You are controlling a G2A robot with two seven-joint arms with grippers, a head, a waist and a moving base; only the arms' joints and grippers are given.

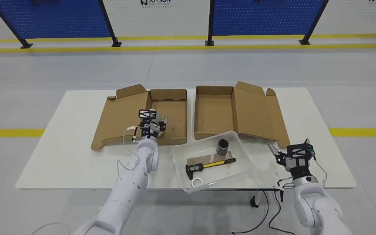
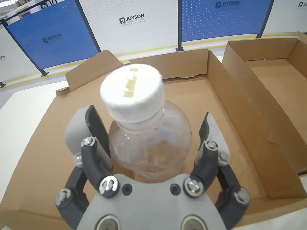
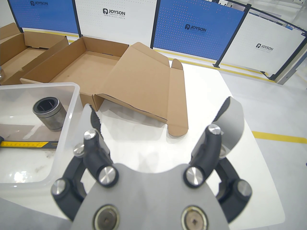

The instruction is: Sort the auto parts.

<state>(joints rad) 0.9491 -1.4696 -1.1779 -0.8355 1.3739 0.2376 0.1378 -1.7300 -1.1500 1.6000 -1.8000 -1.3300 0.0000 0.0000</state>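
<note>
Two open cardboard boxes lie side by side on the white table (image 1: 59,147). Seen from above, the left box (image 1: 176,111) is at 10 o'clock from a clear plastic bin (image 1: 241,158), and the right box (image 1: 214,114) is at 12 o'clock from it.

The left gripper (image 1: 154,120) hangs over the tray of the left box. Its fingers (image 2: 96,125) are open around a clear plastic bottle (image 2: 148,144). The bottle's white cap (image 2: 132,87) tilts toward one finger. In the left wrist view the bottle's base is hidden behind the gripper body, so whether it touches the box floor cannot be told.

The bin sits at the near table edge and holds three things:
- A short metal cylinder (image 1: 222,146) stands upright at its 1 o'clock corner.
- A caliper (image 1: 208,165) with a yellow scale lies flat across the middle.
- A small white ring (image 1: 197,183) lies at 7 o'clock.

The right gripper (image 1: 289,148) is at 3 o'clock from the bin, above bare table. Its fingers (image 3: 92,118) are spread wide apart and hold nothing. The right box's folded-out lid (image 3: 148,84) lies just beyond them.
</note>
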